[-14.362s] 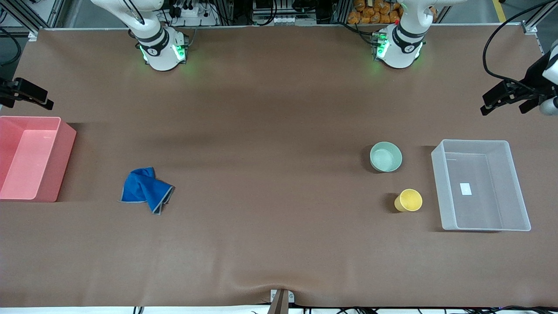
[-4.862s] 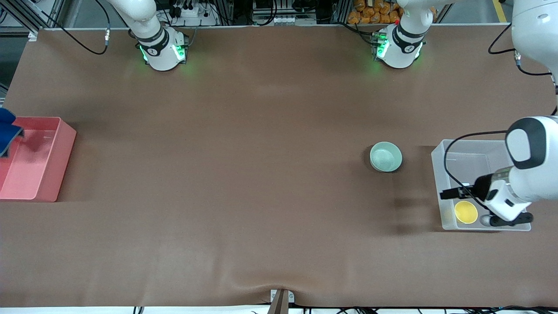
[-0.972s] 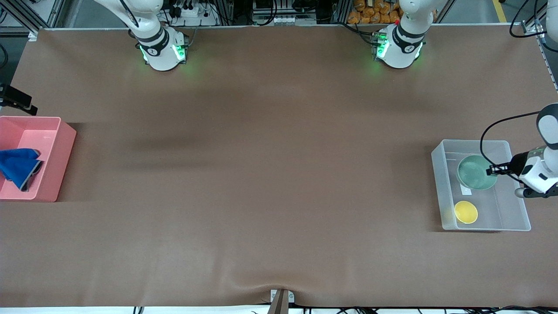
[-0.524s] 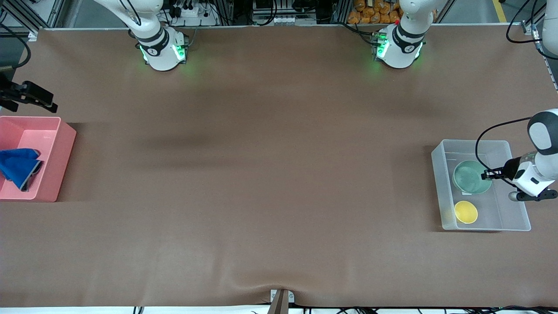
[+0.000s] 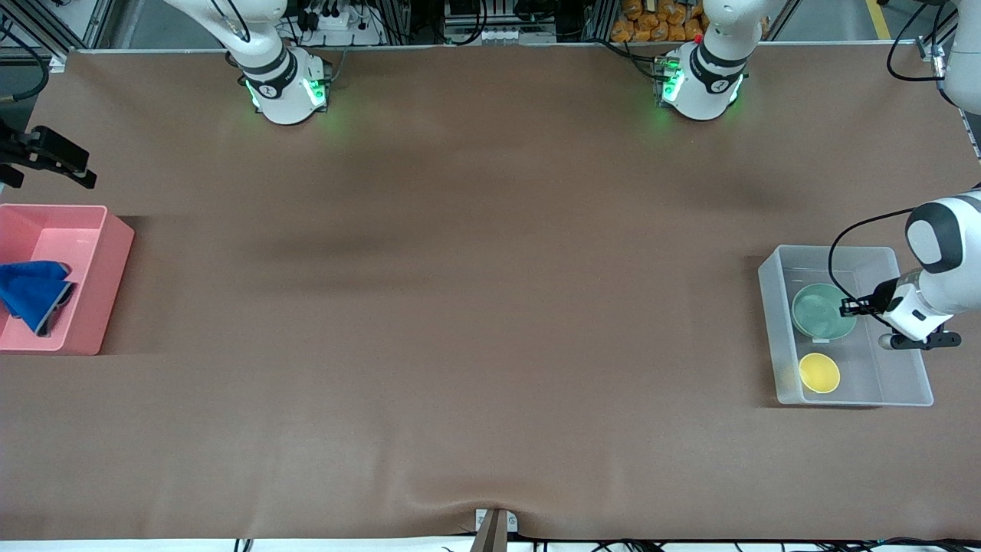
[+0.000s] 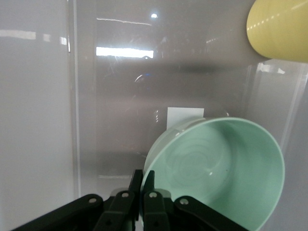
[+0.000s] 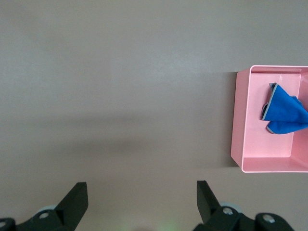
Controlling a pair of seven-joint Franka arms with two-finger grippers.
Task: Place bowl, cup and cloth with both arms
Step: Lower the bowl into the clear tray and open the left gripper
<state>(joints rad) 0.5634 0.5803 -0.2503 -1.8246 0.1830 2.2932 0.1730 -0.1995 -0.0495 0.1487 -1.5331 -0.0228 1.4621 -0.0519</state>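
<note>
Bowl [image 5: 824,312]: inside the clear bin [image 5: 780,337], tilted, rim pinched by the left gripper [image 5: 845,307]; sits between the gripper and the bin wall that faces the right arm's end of the tabletop.
Left gripper: clenched on the bowl rim at the side toward the left arm's end; releasing looks like the next step.
Cup [image 5: 819,372]: upright in the clear bin, nearer the front camera than the bowl, apart from it.
Cloth [image 5: 31,294]: bunched inside the pink bin [image 5: 107,253].
Right gripper [image 7: 139,204]: released, empty, waiting above bare tabletop beside the pink bin.
Clear bin contents: bowl, cup.
Pink bin contents: cloth.
</note>
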